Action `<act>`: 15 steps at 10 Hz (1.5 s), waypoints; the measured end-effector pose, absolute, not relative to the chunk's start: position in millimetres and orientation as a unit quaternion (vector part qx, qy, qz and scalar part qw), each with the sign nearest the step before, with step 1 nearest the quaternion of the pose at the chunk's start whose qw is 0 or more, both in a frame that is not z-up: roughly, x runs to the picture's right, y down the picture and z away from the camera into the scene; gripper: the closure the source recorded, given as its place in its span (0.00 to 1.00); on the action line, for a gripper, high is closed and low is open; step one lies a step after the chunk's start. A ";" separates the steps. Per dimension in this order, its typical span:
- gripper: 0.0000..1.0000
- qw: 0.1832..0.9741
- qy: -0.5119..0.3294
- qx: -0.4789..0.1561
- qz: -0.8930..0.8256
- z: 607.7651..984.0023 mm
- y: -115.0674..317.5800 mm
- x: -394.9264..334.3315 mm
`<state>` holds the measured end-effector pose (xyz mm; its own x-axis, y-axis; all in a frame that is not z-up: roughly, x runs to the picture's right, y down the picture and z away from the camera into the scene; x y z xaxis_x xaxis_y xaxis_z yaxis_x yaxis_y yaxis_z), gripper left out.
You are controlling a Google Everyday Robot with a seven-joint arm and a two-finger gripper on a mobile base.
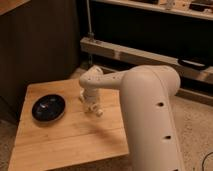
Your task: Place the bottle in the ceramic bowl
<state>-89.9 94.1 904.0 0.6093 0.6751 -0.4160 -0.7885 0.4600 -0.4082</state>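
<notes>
Claw point(93, 106) is hanging low over the desk point(70, 142), pointing down, near the right side of the bowl point(48, 108). It is partly open, but I cannot tell whether it is gripping anything. A small pale shape at its tip is probably the bottle point(98, 112), sitting right of the bowl, at or just above the wood. The bowl is lying dark and empty. The step in hand appears to be the pickup or the start of the carry; the placing is not yet done. Next, the bottle is needing a lift above the bowl's rim, a short move left, then a release over the middle. Nothing is lying between them. The big white arm point(147, 105) is filling the space right of the bowl, and a metal rack point(150, 55) is standing well behind it.
</notes>
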 end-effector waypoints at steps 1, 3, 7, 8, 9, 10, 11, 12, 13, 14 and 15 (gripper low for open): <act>0.36 0.848 0.102 -0.291 0.431 906.7 95.0 -89.7; 0.53 0.843 0.113 -0.299 0.433 911.2 98.1 -89.3; 0.90 0.841 0.119 -0.305 0.432 908.4 94.2 -92.6; 0.91 0.844 0.114 -0.303 0.429 902.7 89.1 -97.1; 0.91 0.849 0.103 -0.301 0.422 891.8 82.4 -106.3; 0.91 0.855 0.085 -0.304 0.411 875.2 73.6 -120.7; 0.91 0.860 0.065 -0.311 0.398 856.6 67.5 -137.4; 0.91 0.864 0.049 -0.323 0.384 840.2 68.3 -154.4; 0.91 0.868 0.033 -0.337 0.363 823.9 75.3 -175.7; 0.91 0.873 0.018 -0.350 0.340 811.8 84.7 -197.8; 0.91 0.877 0.005 -0.363 0.315 802.7 94.8 -221.2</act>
<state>-221.2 94.8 802.7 0.8011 0.5494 -0.2375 -0.5565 0.5375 -0.6336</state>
